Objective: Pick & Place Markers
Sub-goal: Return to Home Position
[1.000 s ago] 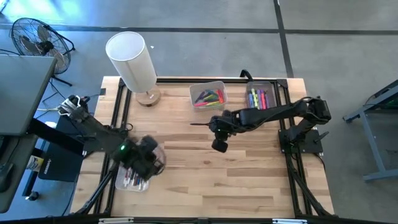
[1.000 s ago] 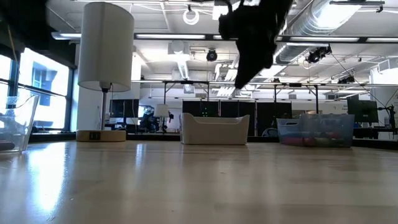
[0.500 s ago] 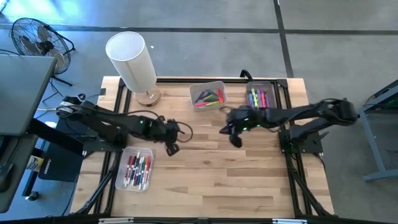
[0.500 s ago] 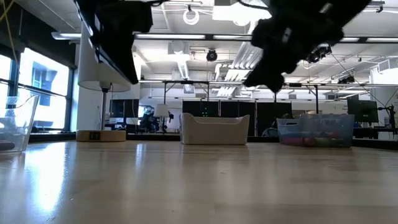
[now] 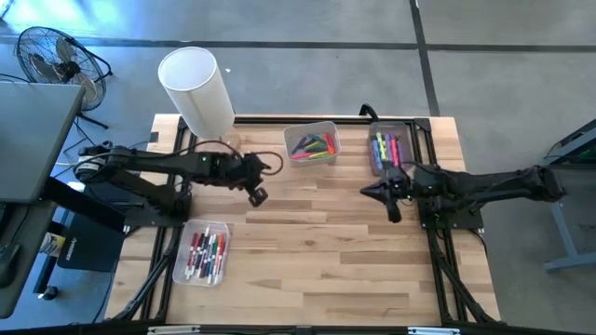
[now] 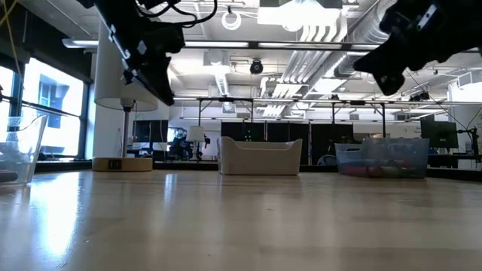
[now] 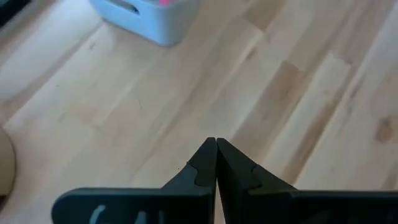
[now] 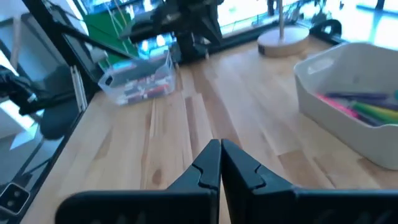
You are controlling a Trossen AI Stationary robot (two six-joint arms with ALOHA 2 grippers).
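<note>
Both arms are up off the worktop [image 5: 307, 247] and neither carries anything.

The left end effector [image 5: 258, 194] hangs over the rear-left part of the worktop, between the lamp [image 5: 196, 84] and the white bin [image 5: 311, 125]. Its fingers [image 7: 202, 167] are pressed flat together with nothing between them.

The right end effector [image 5: 371, 192] hangs toward the right edge, just in front of the rear clear bin [image 5: 371, 149], and points across toward the left edge. Its fingers [image 8: 208, 165] are likewise closed on each other and empty. Seen from table height, both hang high above the surface.

The markers [image 5: 313, 146] sit in three lots, all inside bins:
- One lot lies in the white bin at the middle of the rear edge, mostly pink, green and yellow.
- A second lot lies side by side in the rear clear bin at the rear-right corner.
- A third lot, mostly red with some dark ones, lies in the front clear bin [image 5: 200, 223] near the front-left corner.
</note>
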